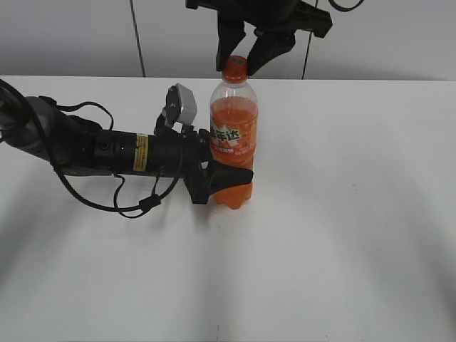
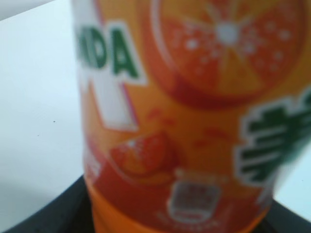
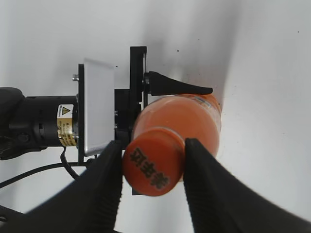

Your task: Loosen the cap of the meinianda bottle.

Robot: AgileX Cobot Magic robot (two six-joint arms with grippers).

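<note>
The meinianda bottle [image 1: 232, 135] stands upright on the white table [image 1: 342, 249], full of orange soda. My left gripper [image 1: 228, 178] comes in from the left and is shut on its lower body. The left wrist view is filled by the blurred label [image 2: 184, 121], with black fingers [image 2: 180, 224] at the bottom corners. The orange cap [image 1: 235, 66] sits on the neck. My right gripper [image 1: 239, 70] comes down from above and is closing on the cap. In the right wrist view both black fingers [image 3: 153, 160] close in on the cap [image 3: 153, 167] from either side, above the bottle [image 3: 194, 114].
The left arm with its grey camera block [image 1: 182, 105] and loose black cables [image 1: 135, 203] lies across the table's left half. A white wall [image 1: 71, 35] stands behind the table's far edge.
</note>
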